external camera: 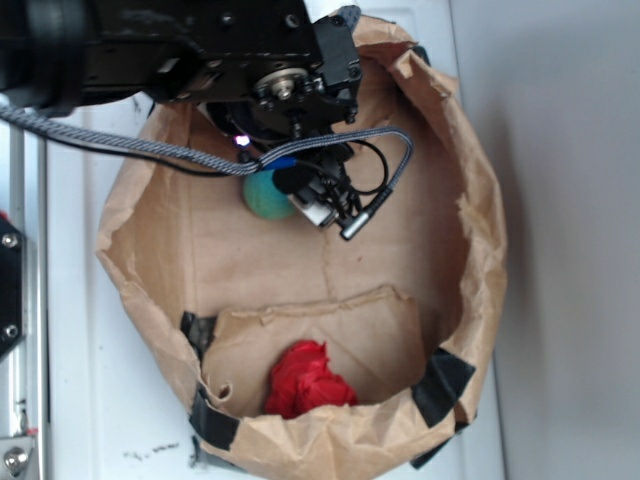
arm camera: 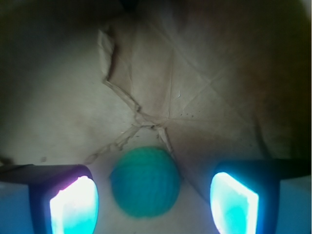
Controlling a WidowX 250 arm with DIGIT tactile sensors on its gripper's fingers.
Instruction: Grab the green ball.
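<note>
You're hovering the gripper [arm camera: 153,200] with fingers spread wide, the green ball [arm camera: 145,182] sitting between them inside the paper bag [external camera: 470,260], untouched.

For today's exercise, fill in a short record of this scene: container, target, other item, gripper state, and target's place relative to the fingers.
container: brown paper bag, open top
target: green ball on the bag floor
other item: red lump, apart from the ball
gripper: gripper open, inside the bag
relation: ball between the two fingers, closer to the left one in the wrist view, no visible contact
</note>
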